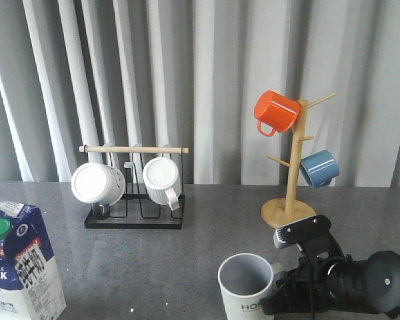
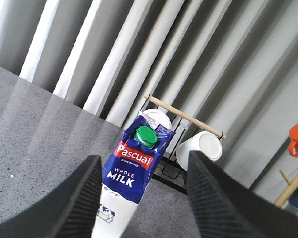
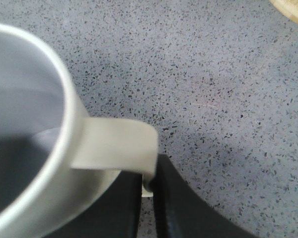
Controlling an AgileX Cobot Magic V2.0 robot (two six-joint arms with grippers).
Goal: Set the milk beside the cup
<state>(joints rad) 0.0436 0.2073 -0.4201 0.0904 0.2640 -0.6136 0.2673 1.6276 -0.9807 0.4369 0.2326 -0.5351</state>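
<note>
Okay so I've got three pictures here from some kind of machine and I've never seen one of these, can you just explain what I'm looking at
It is a robot with two arms, each ending in a pincer. The front picture looks forward over a grey table. The other two come from cameras on the wrists.

On the table stand a milk carton, a cream cup, a rack with white mugs, and a wooden mug tree holding an orange mug and a blue mug.

The left pincer is open, with the milk farther off, beyond its fingers. The right pincer is nearly closed, at the cup's handle.
</note>
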